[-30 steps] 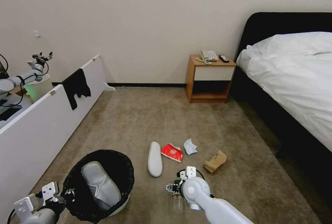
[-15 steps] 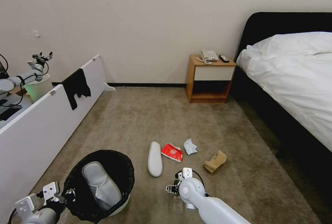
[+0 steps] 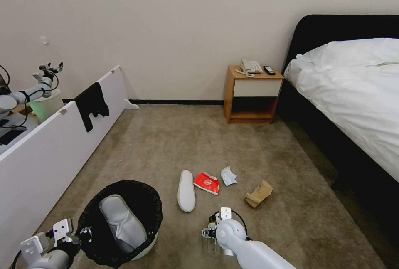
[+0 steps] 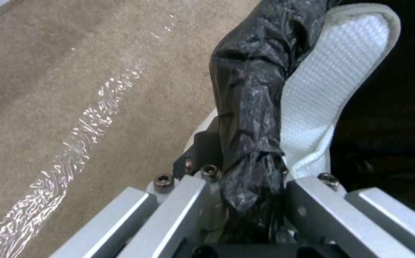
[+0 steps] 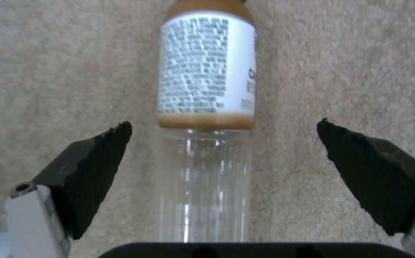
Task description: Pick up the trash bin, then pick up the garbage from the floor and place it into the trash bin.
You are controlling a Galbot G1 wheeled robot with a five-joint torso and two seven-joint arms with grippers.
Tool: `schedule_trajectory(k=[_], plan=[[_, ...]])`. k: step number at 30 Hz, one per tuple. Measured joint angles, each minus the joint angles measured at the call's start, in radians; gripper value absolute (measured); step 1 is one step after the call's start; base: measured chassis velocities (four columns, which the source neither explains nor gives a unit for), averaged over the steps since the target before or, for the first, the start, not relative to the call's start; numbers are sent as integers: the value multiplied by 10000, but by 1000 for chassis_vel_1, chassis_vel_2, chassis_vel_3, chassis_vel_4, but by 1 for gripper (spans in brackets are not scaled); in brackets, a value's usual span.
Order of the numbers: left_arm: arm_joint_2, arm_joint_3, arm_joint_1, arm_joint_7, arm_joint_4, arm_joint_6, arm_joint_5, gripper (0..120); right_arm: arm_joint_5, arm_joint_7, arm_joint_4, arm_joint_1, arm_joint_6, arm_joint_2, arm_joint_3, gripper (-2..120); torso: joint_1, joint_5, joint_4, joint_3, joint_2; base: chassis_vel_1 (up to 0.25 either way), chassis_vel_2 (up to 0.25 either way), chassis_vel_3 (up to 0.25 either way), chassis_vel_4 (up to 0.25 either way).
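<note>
Beige wall [image 3: 174, 19], wooden nightstand [image 3: 252, 94] beside black-framed bed [image 3: 353, 94], white panel [image 3: 54, 148] left.

Head camera looks forward and down across the carpet [image 3: 174, 144]; wrist cameras peer close along each claw, sharing with it the trash bin [image 4: 250, 107] and bottle [image 5: 205, 150].

Clear bottle [image 5: 205, 143]: base is running off the frame's lower edge, cap off the top. Trash bin [image 3: 145, 248]: upper wall is hiding behind its black bag [image 3: 120, 190].

Bedroom: bed [image 3: 353, 94], nightstand [image 3: 252, 94]
</note>
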Motion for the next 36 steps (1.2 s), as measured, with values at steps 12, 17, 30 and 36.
schedule_trajectory(k=[12,17,30,36], plan=[[12,35,-9,6,43,0,21,1,-430,-409,-681,119,256,174,-232,91,0,0,0,0,0,0,0,0,0],[27,34,-23,6,53,0,22,1,-515,-429,-606,82,293,199,-286,71,0,0,0,0,0,0,0,0,0],[-33,100,-65,5,104,0,59,1,-583,-412,-246,-21,343,37,-450,35,-1,0,0,0,0,0,0,0,0],[-40,200,-91,-66,113,0,66,1,-602,-452,70,-71,569,-181,-500,25,-1,0,0,0,0,0,0,0,0]])
